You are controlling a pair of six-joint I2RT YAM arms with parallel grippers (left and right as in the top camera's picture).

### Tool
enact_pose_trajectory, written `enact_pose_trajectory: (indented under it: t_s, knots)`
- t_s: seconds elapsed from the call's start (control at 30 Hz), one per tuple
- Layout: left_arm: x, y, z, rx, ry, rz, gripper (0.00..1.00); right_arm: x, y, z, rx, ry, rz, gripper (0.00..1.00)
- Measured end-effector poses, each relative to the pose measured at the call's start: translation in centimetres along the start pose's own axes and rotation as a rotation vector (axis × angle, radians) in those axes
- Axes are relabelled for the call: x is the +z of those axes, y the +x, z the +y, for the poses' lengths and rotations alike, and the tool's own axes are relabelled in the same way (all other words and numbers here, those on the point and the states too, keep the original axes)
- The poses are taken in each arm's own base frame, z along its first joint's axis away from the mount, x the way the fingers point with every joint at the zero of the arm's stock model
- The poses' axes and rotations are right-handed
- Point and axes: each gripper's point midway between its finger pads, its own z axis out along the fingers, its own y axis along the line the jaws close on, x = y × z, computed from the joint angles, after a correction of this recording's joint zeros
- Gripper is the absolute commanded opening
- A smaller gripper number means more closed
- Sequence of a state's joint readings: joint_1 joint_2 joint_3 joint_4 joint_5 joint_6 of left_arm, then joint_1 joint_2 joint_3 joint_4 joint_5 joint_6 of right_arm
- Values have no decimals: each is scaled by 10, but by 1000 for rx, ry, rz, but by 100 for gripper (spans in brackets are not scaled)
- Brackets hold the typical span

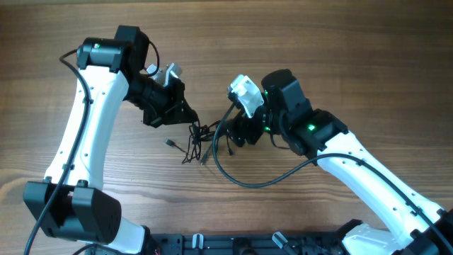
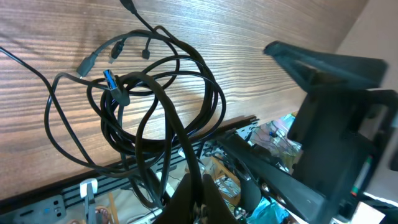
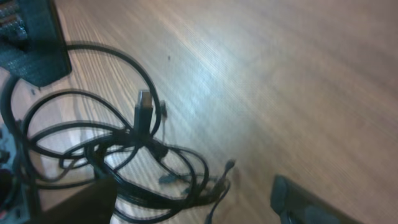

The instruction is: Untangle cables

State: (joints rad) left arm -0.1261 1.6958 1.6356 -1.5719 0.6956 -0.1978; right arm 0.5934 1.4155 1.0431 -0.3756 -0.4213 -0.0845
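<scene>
The cables (image 1: pixel 198 138) hang in a tangled black bunch above the wood between my two arms. In the left wrist view the cables (image 2: pixel 155 93) form overlapping loops with small plug ends, one blue-tipped (image 2: pixel 111 81). My left gripper (image 2: pixel 200 200) is shut on one strand that rises from the bunch; overhead the left gripper (image 1: pixel 185 113) sits at the bunch's upper left. My right gripper (image 3: pixel 193 202) is open, its fingers (image 3: pixel 81 202) wide apart beside the loops of cables (image 3: pixel 124 155). One silvery plug (image 3: pixel 143 107) stands upright. Overhead, the right gripper (image 1: pixel 233 134) is just right of the bunch.
A thicker black arm cable (image 1: pixel 255 180) curves over the table in front of the right arm. A black rail (image 1: pixel 233 244) runs along the table's near edge. Bare wood (image 3: pixel 280 81) extends beyond the bunch.
</scene>
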Motion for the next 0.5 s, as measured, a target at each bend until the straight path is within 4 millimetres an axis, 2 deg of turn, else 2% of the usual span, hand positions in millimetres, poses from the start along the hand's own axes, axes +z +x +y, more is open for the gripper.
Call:
enact_pose_trajectory:
  t_s: [0.03,0.1,0.13,0.17,0.2,0.4,0.43,0.47,0.5]
  knots:
    - [0,1,1,-6,-4,2,4,1,-5,4,-16,-11,-17,80]
    - [3,3,-1,1,-12,8,4,10,-2,17,-44,-47,-5,77]
    - [5,4,-3,11,-17,14,4,18,2,26,-60,-78,14,72]
    - [8,5,-6,25,-19,18,4,27,9,37,-72,-109,41,61]
    - [10,7,-8,36,-22,24,4,32,17,47,-81,-138,71,57]
    - [10,2,-9,36,-15,3,4,28,34,65,-56,-236,138,37]
    - [8,-1,-9,32,-11,-7,4,27,34,68,-49,-251,138,30]
    - [7,-4,-8,27,-8,-18,4,27,34,68,-48,-255,138,14]
    - [5,-6,-7,20,-5,-26,4,26,34,72,-24,-274,138,4]
